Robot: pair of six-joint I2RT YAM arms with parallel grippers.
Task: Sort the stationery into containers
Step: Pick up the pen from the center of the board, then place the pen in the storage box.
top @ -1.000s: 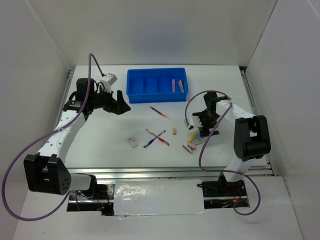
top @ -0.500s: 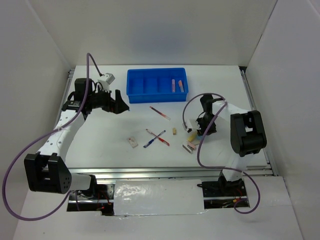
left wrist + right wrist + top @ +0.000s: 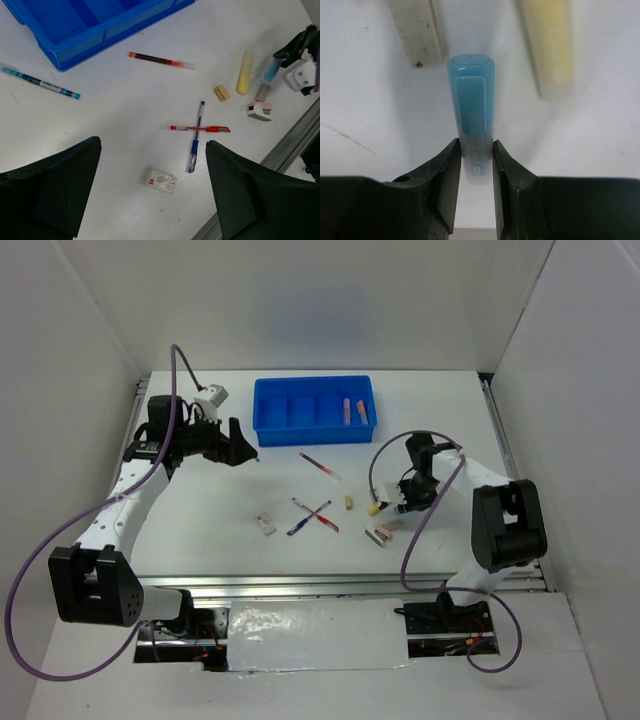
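Note:
My right gripper [image 3: 476, 155] is shut on the clear end of a light blue marker [image 3: 471, 100], low over the table at the right [image 3: 400, 505]. A yellow marker [image 3: 547, 45] and a white eraser [image 3: 417, 30] lie just beyond it. Further left, a red pen [image 3: 200, 128] crosses a blue pen [image 3: 196, 137], near a tan piece [image 3: 221, 92] and a boxed eraser [image 3: 161, 180]. My left gripper [image 3: 152, 150] hangs open and empty above the table's left side [image 3: 240, 445]. The blue tray [image 3: 262, 410] holds a pink marker [image 3: 347, 410] and an orange marker [image 3: 362, 411] in its rightmost compartment.
A thin red pen [image 3: 320, 466] lies just in front of the tray. A teal pen [image 3: 40, 82] lies beside the tray's left end. A pinkish eraser [image 3: 259, 111] and a small grey piece [image 3: 263, 92] sit close to the right gripper, near the table's front rail.
The right gripper's jaws have come together on the light blue marker, and the right arm has shifted slightly. The left arm has hardly moved and stays open.

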